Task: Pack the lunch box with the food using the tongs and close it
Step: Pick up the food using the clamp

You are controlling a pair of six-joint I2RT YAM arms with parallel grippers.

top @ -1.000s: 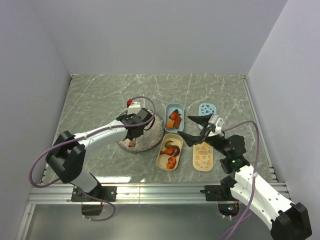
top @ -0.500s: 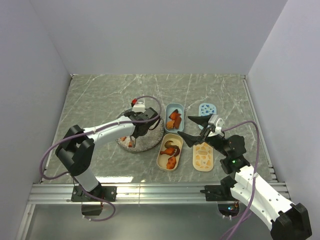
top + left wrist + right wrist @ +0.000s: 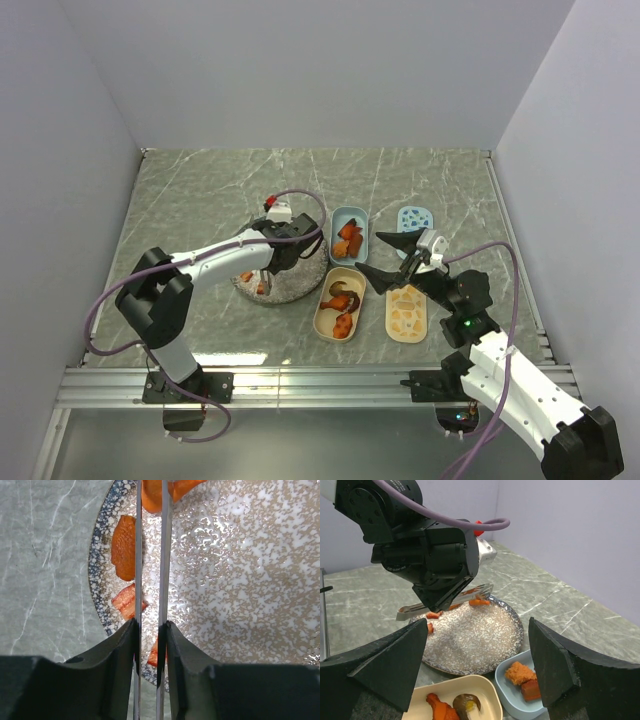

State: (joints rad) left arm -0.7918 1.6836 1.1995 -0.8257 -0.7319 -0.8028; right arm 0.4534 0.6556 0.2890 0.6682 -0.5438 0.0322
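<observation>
My left gripper [image 3: 278, 250] [image 3: 150, 625] is shut on the metal tongs [image 3: 165, 555] [image 3: 445, 602] and holds them low over the speckled plate [image 3: 240, 580] [image 3: 470, 635]. The tong blades stand narrow around an orange food chunk [image 3: 152, 495] [image 3: 479, 601] at the plate's rim. Another orange chunk [image 3: 123, 547] and a reddish one [image 3: 127, 601] lie beside the blades. The lunch box is open: a cream tub [image 3: 352, 276] and a blue tub [image 3: 335, 215] both hold food. My right gripper [image 3: 395, 257] [image 3: 477, 622] hangs open beside the tubs, holding nothing.
A cream patterned lid [image 3: 406, 312] lies right of the cream tub, and a blue patterned lid [image 3: 415, 218] lies behind it. Walls close the table on the left, back and right. A metal rail [image 3: 320, 380] runs along the near edge.
The left arm has shifted slightly right over the plate, and its jaws have squeezed the tongs narrower around the orange chunk. The right arm has not moved.
</observation>
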